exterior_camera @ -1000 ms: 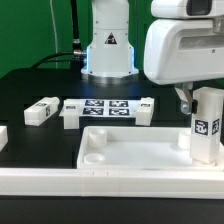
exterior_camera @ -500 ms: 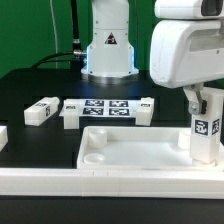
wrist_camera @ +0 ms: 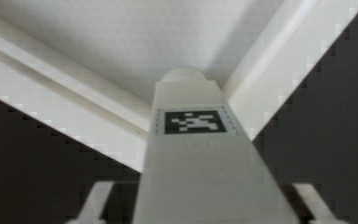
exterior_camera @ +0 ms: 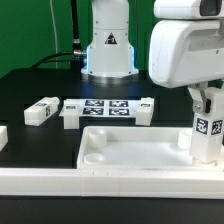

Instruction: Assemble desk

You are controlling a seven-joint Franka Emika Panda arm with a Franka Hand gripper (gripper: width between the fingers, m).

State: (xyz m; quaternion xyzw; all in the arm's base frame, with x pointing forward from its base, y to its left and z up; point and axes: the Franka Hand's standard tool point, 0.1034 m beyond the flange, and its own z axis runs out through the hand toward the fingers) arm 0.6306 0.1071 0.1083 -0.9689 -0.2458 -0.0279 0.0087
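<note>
Black table (exterior_camera: 30, 85), leg (exterior_camera: 41, 111) beside marker board (exterior_camera: 108, 109)

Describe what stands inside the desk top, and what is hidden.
One upright leg stands in a corner of the desk top, at the exterior view's right, under the gripper. Its underside is covered.

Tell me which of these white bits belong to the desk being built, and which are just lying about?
Part of the job:
top
upright leg, standing in the top's corner
lying leg, loose on the table

Just lying there:
marker board
front rail
</note>
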